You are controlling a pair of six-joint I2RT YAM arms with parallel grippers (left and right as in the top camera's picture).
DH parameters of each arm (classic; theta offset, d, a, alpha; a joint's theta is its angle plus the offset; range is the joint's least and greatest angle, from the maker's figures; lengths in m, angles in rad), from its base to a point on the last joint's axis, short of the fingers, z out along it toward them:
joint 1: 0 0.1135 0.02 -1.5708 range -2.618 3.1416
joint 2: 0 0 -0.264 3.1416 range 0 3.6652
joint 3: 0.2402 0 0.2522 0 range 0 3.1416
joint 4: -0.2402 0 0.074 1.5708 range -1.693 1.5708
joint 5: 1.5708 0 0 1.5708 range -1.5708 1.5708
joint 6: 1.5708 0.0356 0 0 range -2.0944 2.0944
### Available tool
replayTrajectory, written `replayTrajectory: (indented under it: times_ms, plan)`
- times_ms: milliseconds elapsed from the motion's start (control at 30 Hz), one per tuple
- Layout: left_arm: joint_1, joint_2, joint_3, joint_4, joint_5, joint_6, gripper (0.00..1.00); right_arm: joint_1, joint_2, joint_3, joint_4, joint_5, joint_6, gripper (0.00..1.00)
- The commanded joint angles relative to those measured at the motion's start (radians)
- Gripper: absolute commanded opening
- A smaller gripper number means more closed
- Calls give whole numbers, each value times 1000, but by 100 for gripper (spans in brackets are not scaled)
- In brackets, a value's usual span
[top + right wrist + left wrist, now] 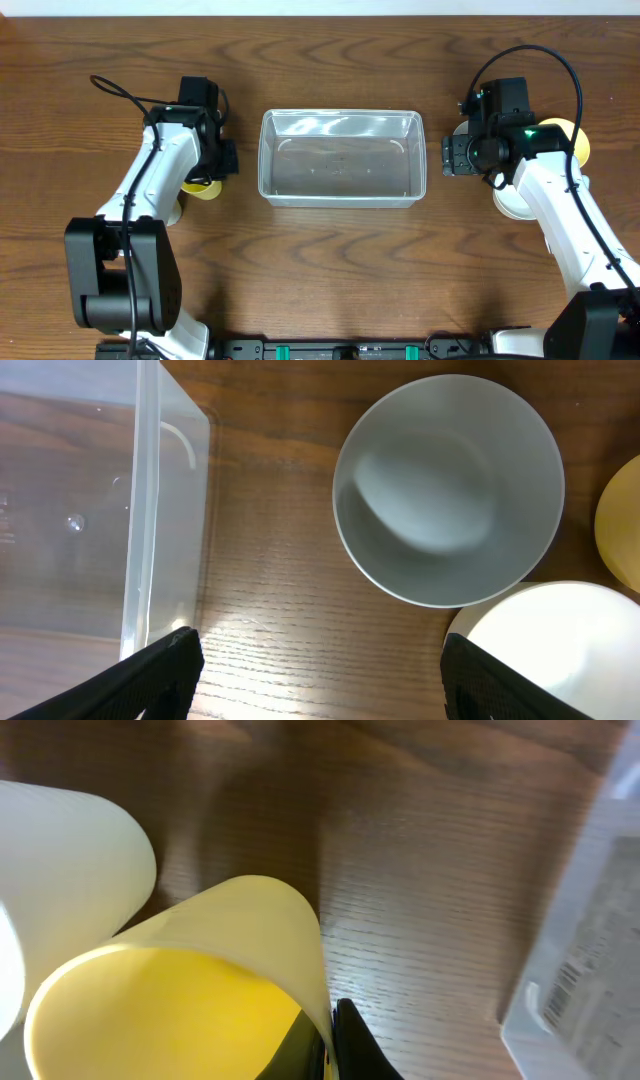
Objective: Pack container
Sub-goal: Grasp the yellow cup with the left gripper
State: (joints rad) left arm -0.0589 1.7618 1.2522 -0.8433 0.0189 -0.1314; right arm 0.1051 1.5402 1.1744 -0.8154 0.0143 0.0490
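Note:
The clear container (340, 165) stands empty at the table's middle. My left gripper (208, 176) is just left of it, shut on the rim of a yellow cup (203, 189). In the left wrist view one finger is inside and one outside the yellow cup's (190, 990) wall, where the gripper (325, 1025) pinches it. The container's corner (590, 940) shows at the right. My right gripper (320, 680) is open and empty over bare wood, between the container's wall (150, 510) and a white bowl (450, 490). In the overhead view it (452, 156) hovers right of the container.
A white cup (70, 870) lies against the yellow cup. A second white bowl (560, 650) and a yellow bowl (622, 530) sit right of my right gripper; they also show in the overhead view, white (512, 205) and yellow (572, 140).

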Motion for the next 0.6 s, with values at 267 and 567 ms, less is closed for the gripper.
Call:
replayTrajectory:
  times_ms: [267,567]
  plan:
    - [-185,-261,138,2,-4,3,6,-7,3,19,-1,-4,6,77]
    - [-296,-172,138,49,-4,7,6,-7,3,19,-1,-4,6,76]
